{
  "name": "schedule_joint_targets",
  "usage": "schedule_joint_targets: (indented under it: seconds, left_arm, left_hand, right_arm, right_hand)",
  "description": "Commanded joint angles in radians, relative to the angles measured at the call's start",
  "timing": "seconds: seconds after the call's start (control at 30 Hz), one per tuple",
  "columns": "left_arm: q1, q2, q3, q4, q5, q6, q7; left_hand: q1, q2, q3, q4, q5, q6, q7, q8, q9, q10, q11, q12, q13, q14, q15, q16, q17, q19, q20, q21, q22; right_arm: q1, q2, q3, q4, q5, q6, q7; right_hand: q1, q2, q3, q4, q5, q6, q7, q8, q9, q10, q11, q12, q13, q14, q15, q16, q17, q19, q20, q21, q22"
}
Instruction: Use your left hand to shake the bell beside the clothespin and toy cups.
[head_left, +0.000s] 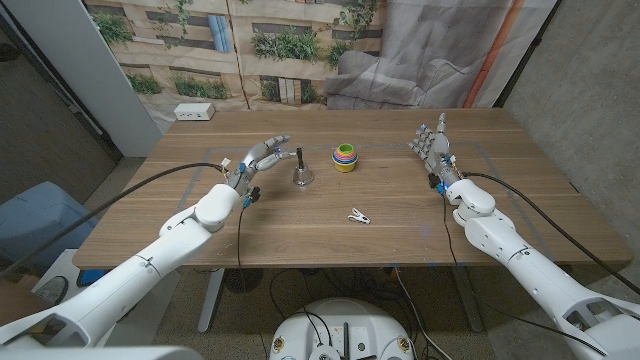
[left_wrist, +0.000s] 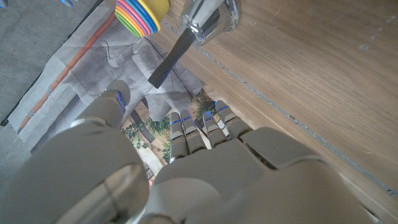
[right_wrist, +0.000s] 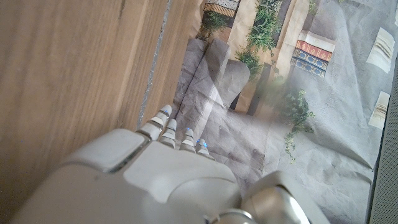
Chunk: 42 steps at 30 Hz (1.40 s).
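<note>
A small silver bell (head_left: 301, 175) with a black upright handle stands near the table's middle; the left wrist view shows the bell (left_wrist: 210, 18) and its dark handle just beyond my fingers. My left hand (head_left: 256, 163) is a short way to the bell's left, fingers spread toward the handle, holding nothing and not touching it. The stacked rainbow toy cups (head_left: 344, 157) sit just right of the bell, and the toy cups (left_wrist: 140, 14) appear past it from the wrist. A white clothespin (head_left: 359, 215) lies nearer the front edge. My right hand (head_left: 432, 145) stands open at the far right.
A white power strip (head_left: 194, 112) lies at the table's back left corner. A printed backdrop hangs behind the table. Bare wood (head_left: 330, 245) runs along the front edge between my arms.
</note>
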Motion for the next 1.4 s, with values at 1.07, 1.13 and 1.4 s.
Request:
schedule_joint_targets:
  seconds: [1.07,1.13,1.4]
  left_arm:
    - [-0.106,-0.136,0.107,0.157,0.094,-0.006,0.069]
    - [-0.107,-0.14,0.109,0.163,0.106,-0.014,0.085]
    - [-0.096,-0.147,0.102,0.161,0.124,-0.011,0.132]
  left_hand:
    - [0.171,0.038,-0.053,0.012,-0.001,0.297,0.058,-0.008,0.002,0.326,0.031,0.014,-0.004,0.179,-0.026,0.014,-0.001,0.045,-0.007,0.011,0.007]
    - [0.183,0.04,-0.062,0.013,-0.002,0.335,0.068,-0.007,0.003,0.362,0.028,0.015,-0.004,0.192,-0.03,0.012,-0.001,0.052,-0.008,0.011,0.007]
    - [0.215,0.043,-0.088,0.014,-0.004,0.433,0.074,-0.01,0.004,0.452,0.01,0.012,-0.004,0.247,-0.056,0.014,-0.001,0.096,-0.016,0.018,0.008]
  right_arm:
    - [0.0,0.0,0.0,0.001,0.001,0.001,0.002]
    - [0.0,0.0,0.0,0.001,0.001,0.001,0.002]
    - [0.0,0.0,0.0,0.0,0.0,0.001,0.002]
  right_hand:
    - [0.003,0.099,-0.006,-0.002,0.005,-0.022,0.0,0.006,0.005,-0.005,0.001,0.005,0.001,-0.004,-0.001,0.008,0.004,0.007,0.0,0.006,0.003]
    - [0.003,0.099,-0.006,-0.002,0.005,-0.022,0.0,0.006,0.005,-0.005,0.001,0.005,0.001,-0.004,-0.001,0.008,0.004,0.007,0.0,0.006,0.003]
    - [0.002,0.099,-0.006,-0.002,0.005,-0.022,0.0,0.006,0.005,-0.005,-0.001,0.005,0.001,-0.003,-0.001,0.008,0.004,0.007,0.001,0.006,0.003]
